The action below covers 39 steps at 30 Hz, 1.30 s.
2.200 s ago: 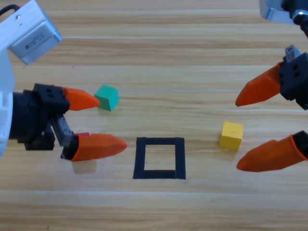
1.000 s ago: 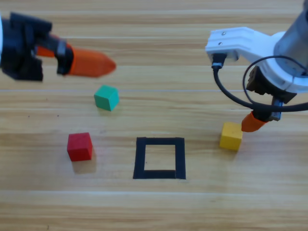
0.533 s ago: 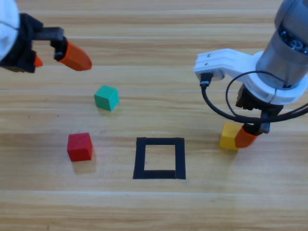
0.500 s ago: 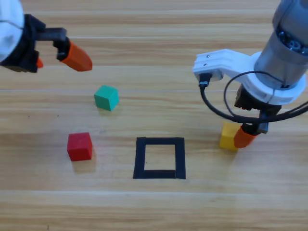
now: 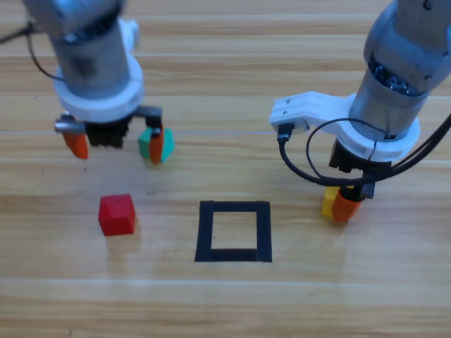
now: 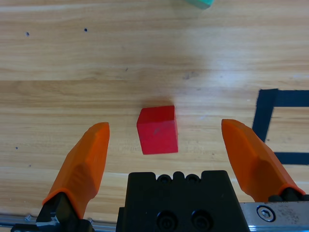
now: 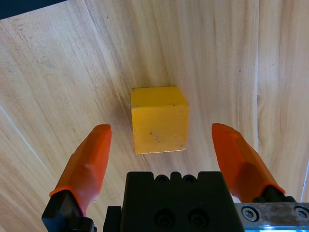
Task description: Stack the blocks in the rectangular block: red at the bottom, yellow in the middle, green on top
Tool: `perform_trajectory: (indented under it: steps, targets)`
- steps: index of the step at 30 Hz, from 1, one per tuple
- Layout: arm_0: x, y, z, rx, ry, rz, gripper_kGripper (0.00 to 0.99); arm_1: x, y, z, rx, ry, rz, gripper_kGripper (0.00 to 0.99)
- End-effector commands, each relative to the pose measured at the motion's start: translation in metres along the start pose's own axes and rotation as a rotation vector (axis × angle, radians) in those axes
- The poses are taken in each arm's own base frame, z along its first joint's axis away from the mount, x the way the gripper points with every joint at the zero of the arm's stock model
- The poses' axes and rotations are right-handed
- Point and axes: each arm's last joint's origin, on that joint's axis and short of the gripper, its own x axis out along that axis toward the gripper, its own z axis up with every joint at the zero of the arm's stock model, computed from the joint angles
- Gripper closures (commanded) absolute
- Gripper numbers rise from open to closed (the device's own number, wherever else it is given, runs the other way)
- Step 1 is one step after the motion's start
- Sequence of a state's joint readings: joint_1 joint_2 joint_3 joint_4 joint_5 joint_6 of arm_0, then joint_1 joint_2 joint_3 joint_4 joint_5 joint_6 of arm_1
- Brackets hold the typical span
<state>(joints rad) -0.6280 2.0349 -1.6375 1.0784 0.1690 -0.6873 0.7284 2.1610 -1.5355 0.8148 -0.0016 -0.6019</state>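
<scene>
From above I see my left claw [image 5: 116, 144] pointing straight down over the upper left of the table [image 5: 232, 70]. Its jaws are spread wide and grip nothing. In its wrist camera the red cube [image 6: 157, 129] sits on the wood between the two orange fingers [image 6: 84, 164], clear of both. From above, that cube [image 5: 117, 214] lies a little nearer the front edge than the claw. The green cube [image 5: 149, 143] is partly hidden behind the claw's right finger; I cannot tell whether they touch.

My right claw [image 7: 161, 164] is also pointing down, over the yellow cube [image 5: 329, 203] to the right of the tape square [image 5: 234, 231]. Its wrist camera shows the yellow cube [image 7: 159, 119] centred between wide-open fingers, with bare wood on each side, so nothing is gripped. From above, only a sliver of yellow shows beside one orange fingertip [image 5: 344, 206].

The tape square holds only bare wood; all three cubes lie outside it, red to its left, green up and left, yellow to its right.

Compared with half a second ago, the left arm has swung in from the far left edge and turned to point downward near the green cube. The right arm has shifted slightly left and sits more squarely over the yellow cube. The cubes themselves have not moved.
</scene>
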Motion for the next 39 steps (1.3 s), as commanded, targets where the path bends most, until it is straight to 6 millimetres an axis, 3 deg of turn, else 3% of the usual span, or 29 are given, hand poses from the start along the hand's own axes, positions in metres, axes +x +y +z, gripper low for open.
perform_trajectory:
  steps: [1,3,5,11,13,14,18,24,29,39]
  targets:
    - [0.038,-0.003,0.004,-0.025,0.100,0.051,0.000,0.040,-0.016,-0.002,0.026,0.075,0.075,0.174]
    - [0.043,0.001,0.006,-0.037,0.117,0.052,0.014,0.043,-0.016,-0.001,0.026,0.080,0.078,0.223]
    - [0.044,0.004,0.007,-0.050,0.125,0.047,0.021,0.045,-0.018,0.001,0.023,0.097,0.091,0.340]
    - [0.050,0.017,0.001,-0.079,0.145,0.029,0.024,0.049,-0.019,0.003,0.028,0.132,0.116,0.832]
    - [0.054,0.020,-0.003,-0.084,0.149,0.021,0.031,0.044,-0.020,0.003,0.075,0.138,0.108,0.969]
    - [0.056,0.022,-0.006,-0.085,0.151,0.016,0.030,0.039,-0.019,0.003,0.115,0.139,0.102,0.990]
    - [0.060,0.026,-0.016,-0.092,0.153,-0.007,0.024,0.007,-0.018,0.001,0.304,0.107,0.062,0.990]
    - [0.058,0.030,-0.022,-0.101,0.144,-0.030,0.031,-0.030,-0.007,-0.006,0.413,0.048,0.032,0.990]
    - [0.057,0.031,-0.024,-0.106,0.140,-0.044,0.093,-0.043,0.004,-0.002,0.453,-0.009,0.058,0.990]
    - [0.073,0.028,-0.025,-0.105,0.143,-0.054,0.159,-0.040,0.012,-0.006,0.598,-0.082,0.092,0.990]
